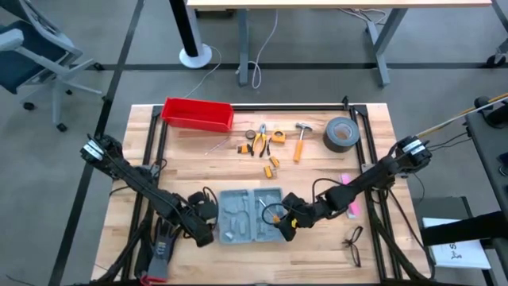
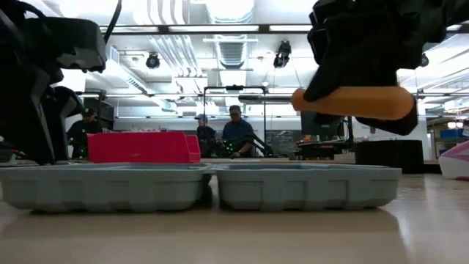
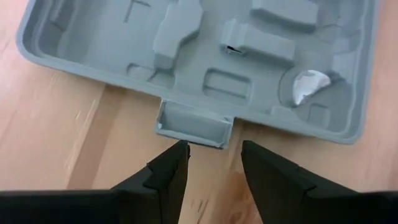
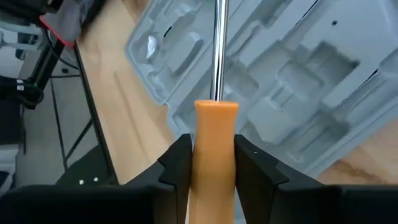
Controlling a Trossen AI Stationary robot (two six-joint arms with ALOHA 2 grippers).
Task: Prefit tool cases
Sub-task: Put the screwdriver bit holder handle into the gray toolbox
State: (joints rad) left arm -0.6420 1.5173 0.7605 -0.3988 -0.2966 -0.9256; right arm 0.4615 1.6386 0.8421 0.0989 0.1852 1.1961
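- L gripper [image 3: 211,158]: low at the table, just off the left edge of the tool case [image 1: 250,214] by its latch tab [image 3: 193,127]; fingers apart, holding nothing.
- tool case: lying open flat, front-centre of the table [image 1: 317,246], grey moulded slots up.
- R gripper [image 4: 212,165]: over the case's right half, fingers clamped on the orange handle of a screwdriver [image 4: 217,112], shaft pointing out across the case.
- Red bin [image 1: 198,114] at the back left.

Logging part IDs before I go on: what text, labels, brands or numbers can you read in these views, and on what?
None can be read.
White sheet at the table's right edge in the high view: dark marks, too small to read.
Open tool case: bare moulded slots, no lettering shows.
Orange-handled screwdriver in the right gripper: no marking visible.
Red bin: plain.
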